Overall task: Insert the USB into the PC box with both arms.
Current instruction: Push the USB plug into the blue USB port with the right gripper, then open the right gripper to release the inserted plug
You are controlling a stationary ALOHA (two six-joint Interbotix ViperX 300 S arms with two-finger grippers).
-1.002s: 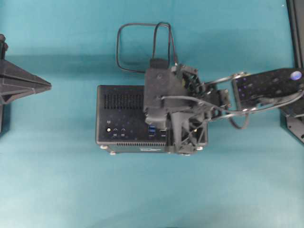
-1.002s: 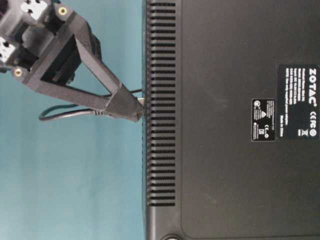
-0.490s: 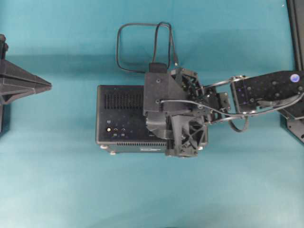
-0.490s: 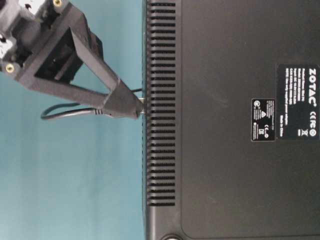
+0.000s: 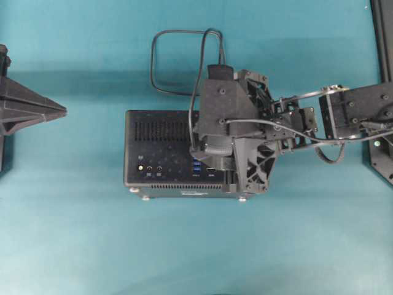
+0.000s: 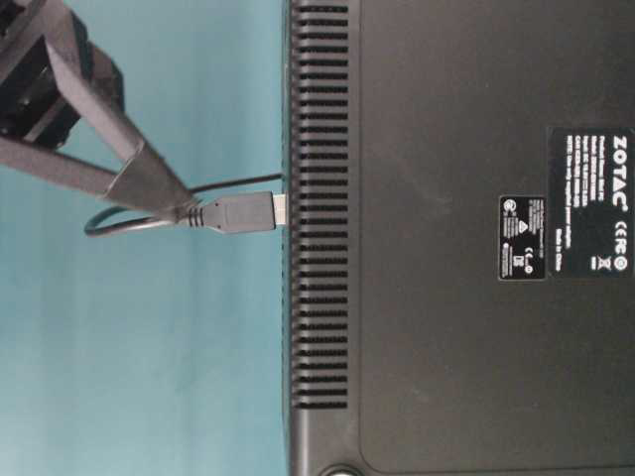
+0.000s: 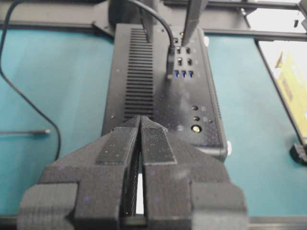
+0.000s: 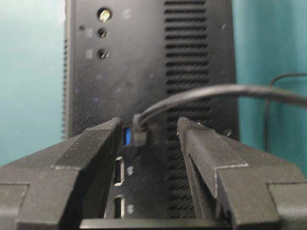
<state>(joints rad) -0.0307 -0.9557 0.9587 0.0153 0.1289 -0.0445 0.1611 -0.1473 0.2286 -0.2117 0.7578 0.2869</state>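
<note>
The PC box (image 5: 161, 153) is a matte black rectangular case on the smooth teal worktop (image 5: 92, 233), its port face turned up. That face carries a perforated vent strip, a gold round connector at its 9 o'clock end, small round sockets and stacked blue ports. In the table-level view one side of the case shows a long column of narrow ribbed slots and a flat panel with white printed labels.

The USB (image 6: 236, 213) has its small rectangular plug seated in the port face, the metal tip meeting the case. Its thin, glossy black cable bends away and runs in a rounded loop on the worktop at 12 o'clock from the box.

The right gripper (image 8: 148, 139) hovers above the box's 3 o'clock half. Its wedge-shaped, grainy printed fingers (image 8: 96, 143) stand apart on either side of the plug, with a gap on both sides, holding nothing.

The left gripper (image 7: 140, 125) sits well apart at 9 o'clock. Its ridged pointed fingers are pressed together and empty.
</note>
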